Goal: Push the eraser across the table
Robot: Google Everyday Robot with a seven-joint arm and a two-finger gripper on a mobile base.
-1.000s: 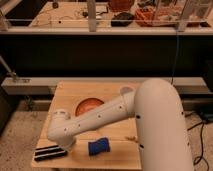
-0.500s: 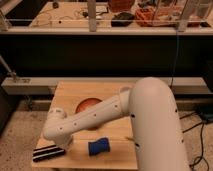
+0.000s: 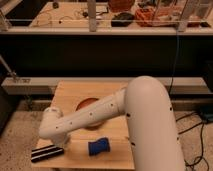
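Pressed together, my end effector (image 3: 60, 144) sits low at the counter's (image 3: 68, 95) near corner, just beside the eraser (image 3: 47, 153). This flat block looks stiff and light, likely to slide easily — I'd push mid-length on its long side, so it doesn't spin.

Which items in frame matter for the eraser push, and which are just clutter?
In the job:
- flat black rectangular eraser with pale stripes, near-left table corner
- light-wood plank table
- gripper, shut, low by the eraser's right end

Lying about:
- blue spongy lump, right of the eraser
- reddish-brown round bowl, partly behind the arm
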